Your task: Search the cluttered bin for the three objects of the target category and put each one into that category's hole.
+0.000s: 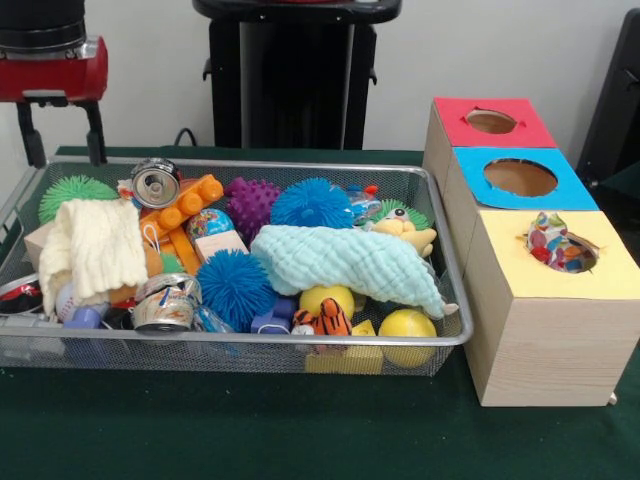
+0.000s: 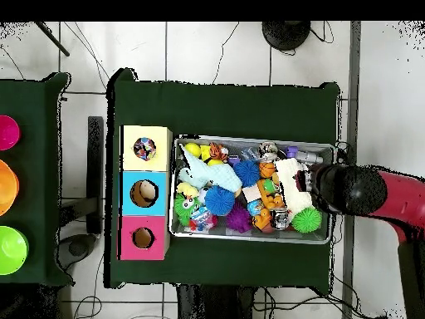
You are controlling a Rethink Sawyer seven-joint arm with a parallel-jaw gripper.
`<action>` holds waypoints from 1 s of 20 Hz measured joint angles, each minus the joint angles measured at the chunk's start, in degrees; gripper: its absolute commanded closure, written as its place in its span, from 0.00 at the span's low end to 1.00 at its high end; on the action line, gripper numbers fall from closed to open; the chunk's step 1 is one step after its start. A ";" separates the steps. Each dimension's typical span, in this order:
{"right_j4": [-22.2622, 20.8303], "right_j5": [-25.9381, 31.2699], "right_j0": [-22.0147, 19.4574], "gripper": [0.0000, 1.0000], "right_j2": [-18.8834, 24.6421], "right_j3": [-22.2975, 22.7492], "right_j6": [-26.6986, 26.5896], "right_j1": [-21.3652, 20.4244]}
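Observation:
A wire mesh bin [image 1: 250, 343] holds a heap of toys: two blue spiky balls [image 1: 312, 205] [image 1: 235, 288], a purple spiky ball [image 1: 250, 205], two green spiky balls [image 1: 75, 190], two cans [image 1: 155, 183] [image 1: 165, 305], a cream cloth [image 1: 95, 245], a light blue cloth [image 1: 345, 262] and yellow balls [image 1: 407, 330]. My gripper [image 1: 63, 157] hangs open and empty above the bin's left end. In the overhead view the arm's head [image 2: 349, 189] covers the bin's right end and hides the fingers.
Beside the bin stand three wooden boxes with holes: red [image 1: 495, 122], blue [image 1: 520, 178], yellow [image 1: 555, 250]. A multicoloured object [image 1: 555, 245] sits in the yellow box's hole. Coloured bowls [image 2: 7, 187] lie on a second table at the overhead view's left.

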 measured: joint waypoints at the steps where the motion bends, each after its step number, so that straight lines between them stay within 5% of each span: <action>1: -0.70 0.01 -0.58 0.00 0.38 0.27 0.00 0.00; 20: -5.06 -3.37 -5.32 0.00 1.99 9.54 0.00 -0.73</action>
